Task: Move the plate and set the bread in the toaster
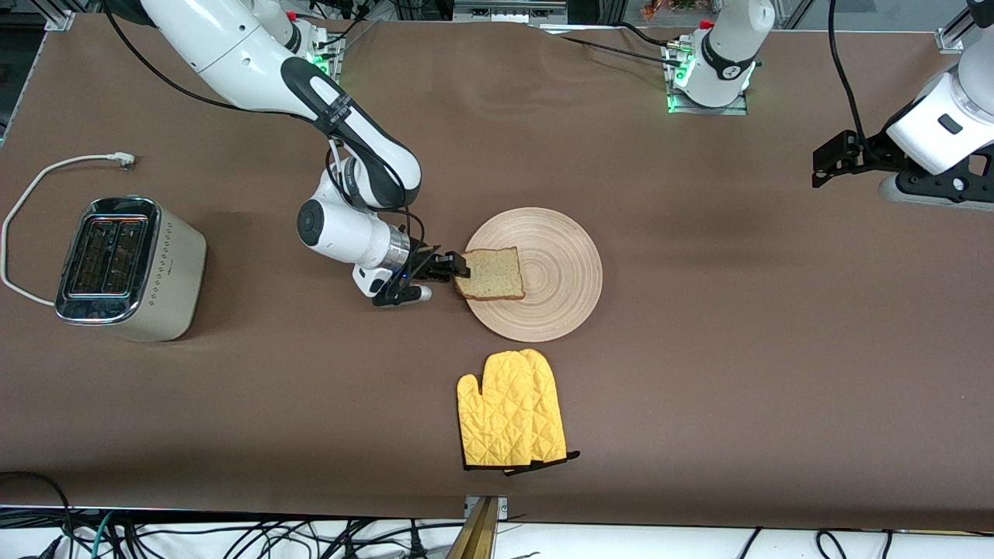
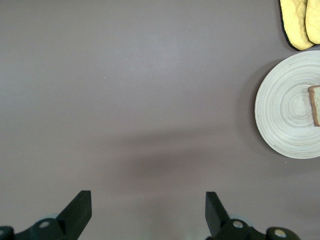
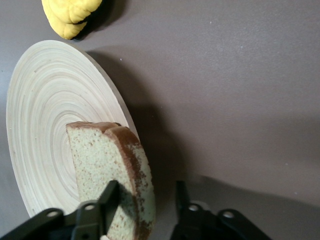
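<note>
The pale wooden plate [image 1: 559, 264] lies mid-table. The speckled bread slice [image 1: 491, 273] rests on it at the rim toward the right arm's end, slightly over the edge. My right gripper [image 1: 458, 268] is low at that rim. In the right wrist view the right gripper [image 3: 146, 200] is open around the bread's [image 3: 105, 155] crust edge, one finger against the slice and the other apart from it. The plate [image 3: 45, 110] shows beneath. The toaster [image 1: 124, 268] stands at the right arm's end, slots empty. My left gripper [image 1: 827, 167] waits open and empty over the left arm's end [image 2: 148, 205].
A yellow oven mitt [image 1: 509, 411] lies nearer the front camera than the plate. The toaster's white cord [image 1: 46, 175] loops on the table, unplugged. The left wrist view shows the plate [image 2: 285, 107] and the mitt [image 2: 300, 22] at its edge.
</note>
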Controlling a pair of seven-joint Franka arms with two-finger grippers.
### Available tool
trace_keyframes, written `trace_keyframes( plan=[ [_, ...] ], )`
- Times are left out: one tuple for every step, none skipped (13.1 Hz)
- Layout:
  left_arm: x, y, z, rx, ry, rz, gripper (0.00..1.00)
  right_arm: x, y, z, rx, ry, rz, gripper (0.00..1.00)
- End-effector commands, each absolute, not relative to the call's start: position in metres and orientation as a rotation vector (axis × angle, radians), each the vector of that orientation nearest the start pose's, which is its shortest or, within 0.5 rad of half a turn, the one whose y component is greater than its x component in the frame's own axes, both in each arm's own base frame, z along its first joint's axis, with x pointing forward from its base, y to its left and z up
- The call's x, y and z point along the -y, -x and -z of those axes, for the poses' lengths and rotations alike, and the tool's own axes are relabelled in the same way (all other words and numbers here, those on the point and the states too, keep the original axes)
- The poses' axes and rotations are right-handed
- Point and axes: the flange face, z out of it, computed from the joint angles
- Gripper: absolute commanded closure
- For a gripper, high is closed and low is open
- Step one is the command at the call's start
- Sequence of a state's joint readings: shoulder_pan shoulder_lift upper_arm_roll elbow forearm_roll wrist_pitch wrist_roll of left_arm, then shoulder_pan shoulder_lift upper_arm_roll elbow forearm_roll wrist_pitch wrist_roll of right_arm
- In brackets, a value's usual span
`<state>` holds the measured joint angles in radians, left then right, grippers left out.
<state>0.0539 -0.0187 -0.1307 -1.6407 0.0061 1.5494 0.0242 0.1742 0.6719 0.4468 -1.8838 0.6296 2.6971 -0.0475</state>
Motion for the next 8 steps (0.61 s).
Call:
trace_keyframes(
  plan=[
    [0.052,-0.545,-0.604,-0.16,3.102,-0.091,0.0,-0.35,-0.552,-0.191,-0.043,2.515,-0.039,0.73],
    [0.052,-0.545,-0.604,-0.16,3.101,-0.09,0.0,-0.35,-0.552,-0.192,-0.048,2.514,-0.039,0.77],
    [0.051,-0.545,-0.604,-0.165,3.101,-0.091,0.0,-0.351,-0.552,-0.192,-0.046,2.512,-0.039,0.81],
    [0.051,-0.545,-0.604,-0.167,3.102,-0.091,0.0,-0.353,-0.554,-0.195,-0.046,2.506,-0.035,0.88],
    [0.052,-0.545,-0.604,-0.167,3.104,-0.091,0.0,-0.354,-0.555,-0.198,-0.05,2.501,-0.035,0.93],
    [0.053,-0.545,-0.604,-0.165,3.105,-0.091,0.0,-0.354,-0.556,-0.2,-0.052,2.499,-0.033,0.99],
    [0.051,-0.545,-0.607,-0.177,3.106,-0.082,0.0,-0.353,-0.557,-0.204,-0.047,2.497,-0.03,1.0],
    [0.052,-0.546,-0.606,-0.175,3.109,-0.084,0.0,-0.352,-0.557,-0.206,-0.045,2.495,-0.039,1.0]
  ],
)
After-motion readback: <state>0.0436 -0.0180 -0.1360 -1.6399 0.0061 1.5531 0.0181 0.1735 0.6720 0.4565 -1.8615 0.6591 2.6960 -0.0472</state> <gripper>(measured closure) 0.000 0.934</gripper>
